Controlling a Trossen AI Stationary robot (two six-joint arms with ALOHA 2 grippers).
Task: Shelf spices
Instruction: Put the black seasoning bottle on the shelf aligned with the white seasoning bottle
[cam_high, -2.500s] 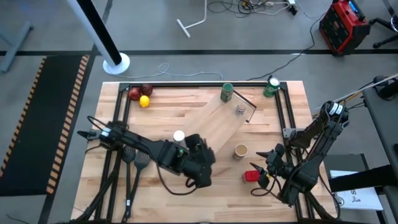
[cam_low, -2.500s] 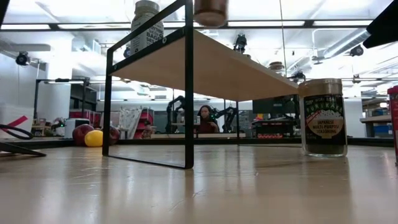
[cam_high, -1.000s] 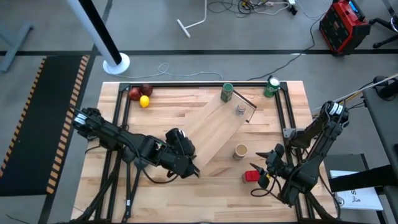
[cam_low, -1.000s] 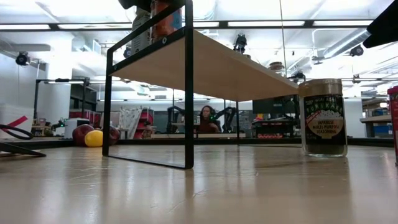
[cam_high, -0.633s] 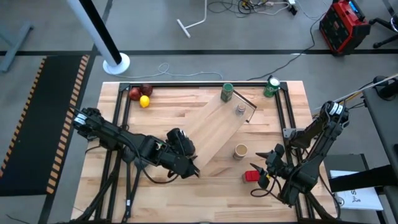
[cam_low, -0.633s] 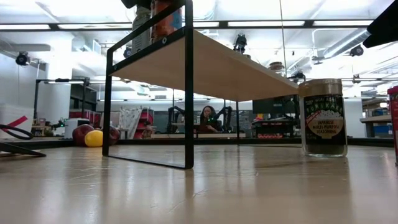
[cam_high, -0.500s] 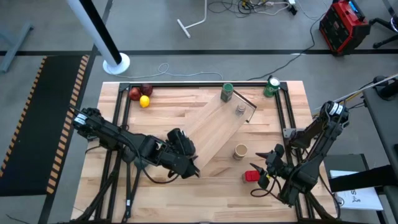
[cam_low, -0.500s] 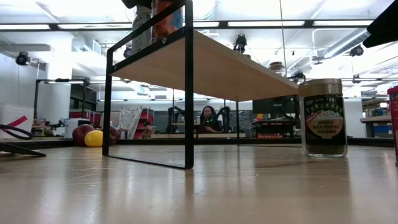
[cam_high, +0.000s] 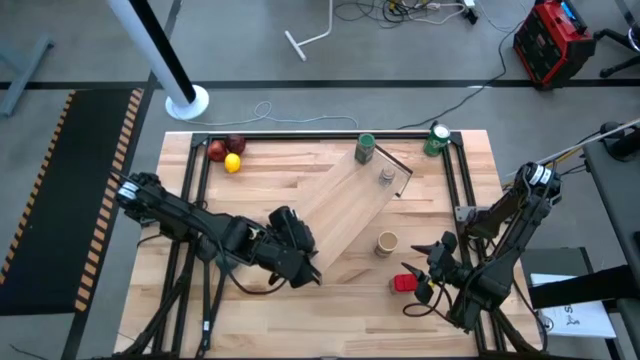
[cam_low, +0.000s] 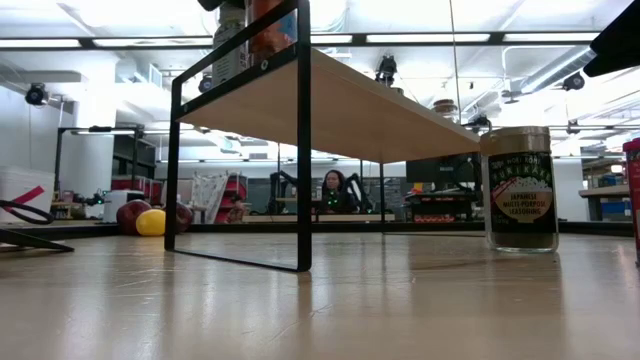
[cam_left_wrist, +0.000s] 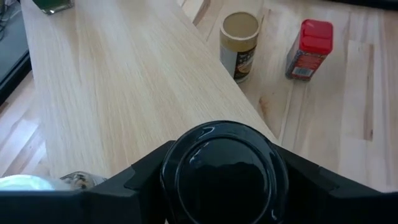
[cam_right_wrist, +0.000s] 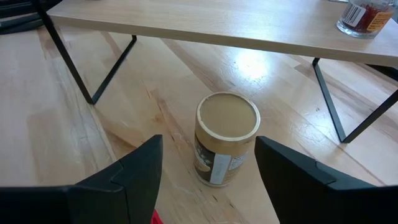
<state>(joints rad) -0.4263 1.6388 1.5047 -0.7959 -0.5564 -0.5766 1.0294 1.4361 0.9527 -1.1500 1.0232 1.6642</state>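
My left gripper (cam_high: 292, 245) is at the near-left end of the shelf (cam_high: 350, 205), a slanted light-wood rack, opening around the black-topped jar (cam_left_wrist: 224, 177). The white-topped jar (cam_left_wrist: 25, 182) stands on the shelf beside it. On the shelf's far end stand the green-topped jar (cam_high: 365, 148) and the small silvery-topped jar (cam_high: 386, 177). The tan-topped jar (cam_right_wrist: 227, 137) and the red square-topped jar (cam_high: 404, 283) stand on the table near the shelf's right side. My right gripper (cam_right_wrist: 206, 142) is open just short of the tan-topped jar, with the red jar close by it. My left gripper has the black-topped jar loosely between its two fingers (cam_left_wrist: 146, 171) at the lid's rim (cam_left_wrist: 171, 168), one finger on each side. The jar is upright over the shelf's near-left end. In the low view its body (cam_low: 268, 25) reaches down to the shelf board.
A green can with a white top (cam_high: 436, 140) stands at the far right corner. Red and yellow fruit (cam_high: 226, 154) lie at the far left. Black frame bars (cam_high: 455, 190) run along the table's sides. Bare tabletop (cam_high: 340, 300) lies near the front edge.
About two seconds back my left gripper carried the black-topped jar from the near side toward the table's left and down to the shelf's near-left end, beside the white-topped jar. Over the last second little has moved.
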